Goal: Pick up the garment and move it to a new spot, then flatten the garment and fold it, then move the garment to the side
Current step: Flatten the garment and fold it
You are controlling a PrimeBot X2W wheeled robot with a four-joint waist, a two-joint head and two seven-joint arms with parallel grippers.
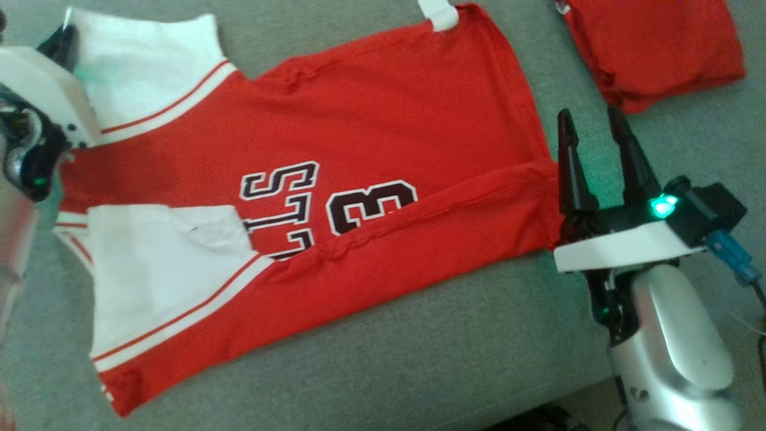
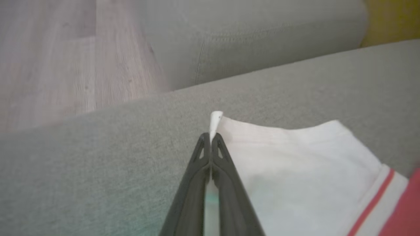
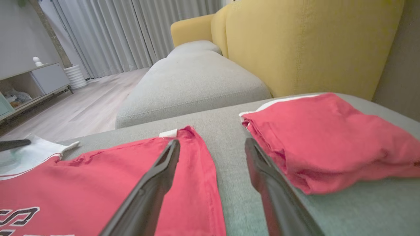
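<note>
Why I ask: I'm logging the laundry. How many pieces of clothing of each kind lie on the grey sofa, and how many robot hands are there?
Spread red and white fabric basketball jersey: 1
Folded red fabric garment: 1
Dark two-fingered robot hands, left hand and right hand: 2
Total: 4

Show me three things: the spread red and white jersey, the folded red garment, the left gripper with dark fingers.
spread red and white jersey [image 1: 383,120]: head view, plain red body cloth.
folded red garment [image 1: 652,48]: head view, middle of its top layer.
left gripper [image 2: 210,137]: left wrist view, between its shut fingertips.
</note>
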